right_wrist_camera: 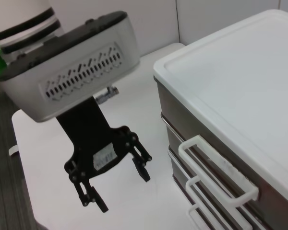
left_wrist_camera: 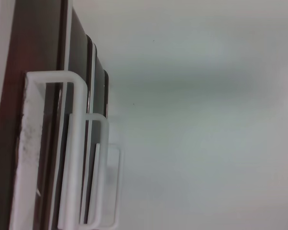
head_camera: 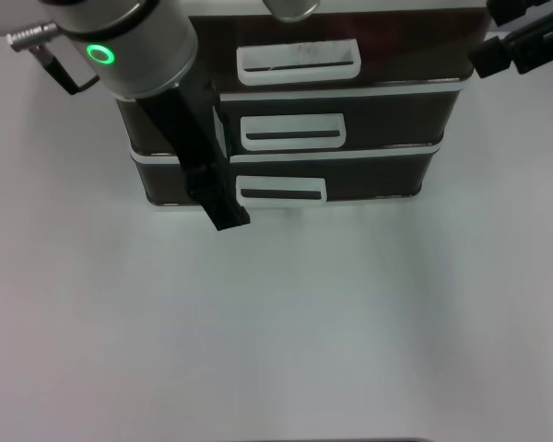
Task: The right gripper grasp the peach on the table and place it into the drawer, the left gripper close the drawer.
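drawer (head_camera: pixel 299 57) shut, left tool (head_camera: pixel 223 214) just before it

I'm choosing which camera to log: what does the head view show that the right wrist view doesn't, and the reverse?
Head only: the right gripper at the upper right edge. Right wrist only: that the left gripper is open, and the cabinet's white lid. Both: the left gripper, and the drawer with its scuffed handle, on the table. Neither shows the peach.

We see two more smoky-brown drawers, the middle drawer (head_camera: pixel 350 129) and bottom drawer (head_camera: pixel 369 175), each shut, with clean white loop handles. White lid (right_wrist_camera: pixel 240 72) caps the cabinet. Grey striped floor (right_wrist_camera: pixel 9 191) beyond.
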You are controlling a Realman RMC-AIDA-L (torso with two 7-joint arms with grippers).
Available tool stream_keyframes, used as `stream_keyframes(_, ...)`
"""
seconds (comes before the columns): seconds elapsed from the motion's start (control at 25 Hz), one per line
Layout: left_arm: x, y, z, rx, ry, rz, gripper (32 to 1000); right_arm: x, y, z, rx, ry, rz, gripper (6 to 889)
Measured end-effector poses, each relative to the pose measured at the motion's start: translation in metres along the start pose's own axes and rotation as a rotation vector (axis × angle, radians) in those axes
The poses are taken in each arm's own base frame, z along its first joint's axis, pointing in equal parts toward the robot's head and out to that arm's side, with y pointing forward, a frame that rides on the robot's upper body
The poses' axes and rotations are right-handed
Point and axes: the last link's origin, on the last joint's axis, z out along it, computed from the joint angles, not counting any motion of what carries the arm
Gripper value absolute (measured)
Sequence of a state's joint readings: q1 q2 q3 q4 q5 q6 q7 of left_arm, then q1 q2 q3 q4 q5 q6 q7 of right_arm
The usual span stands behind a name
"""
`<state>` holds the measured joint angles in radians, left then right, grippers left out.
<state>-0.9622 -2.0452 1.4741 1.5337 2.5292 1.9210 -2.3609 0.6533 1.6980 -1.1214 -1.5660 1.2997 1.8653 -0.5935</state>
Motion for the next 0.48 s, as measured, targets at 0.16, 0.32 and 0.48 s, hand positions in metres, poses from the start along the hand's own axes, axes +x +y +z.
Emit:
stream_keyframes(0.16,-0.0013,0.0003,-0.0006,0.004,-0.001,-0.001,844,0.0008,-0.0004,0.0001,0.0,0.001,0.003,790)
stream_keyframes(0.32,-0.0017,0.0003,-0.0006,0.004,-0.003,-0.001,844,0.0008,-0.0004,0.0001,0.0,0.001,0.003,790)
stream_keyframes(0.48,-0.0016,0.0005,-0.0004,0.005,-0.005,-0.001,844,-0.0002,-0.0002,0.0001,0.0,0.0,-0.001,790)
